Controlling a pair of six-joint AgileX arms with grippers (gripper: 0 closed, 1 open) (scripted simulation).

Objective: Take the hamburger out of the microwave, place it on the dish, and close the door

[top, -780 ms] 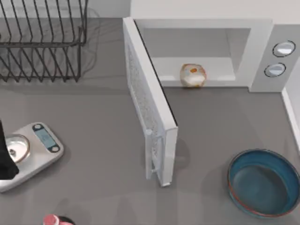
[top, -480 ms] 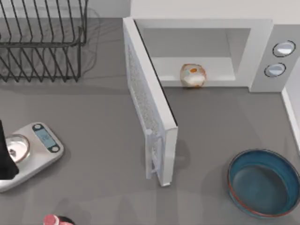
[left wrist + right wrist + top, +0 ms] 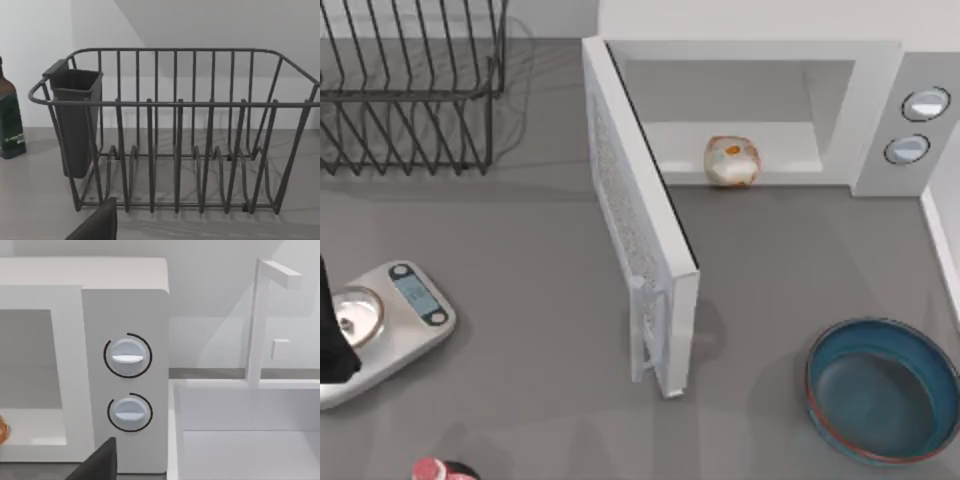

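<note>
From my seat, the left arm [image 3: 332, 335] sat parked at the table's left edge over the kitchen scale [image 3: 390, 325]; couldn't tell how its jaws stood, nor the right one's. The door [image 3: 638, 225] hung wide open. The hamburger [image 3: 731, 160] sat at the front of the microwave [image 3: 880, 120] cavity. The dish [image 3: 880, 390] was empty near the right front corner.

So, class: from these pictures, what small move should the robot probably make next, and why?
Probably reach the right arm toward the hamburger. It sits at the front of the microwave cavity, the door stands wide open, and the dish on the table's right side holds nothing.
</note>
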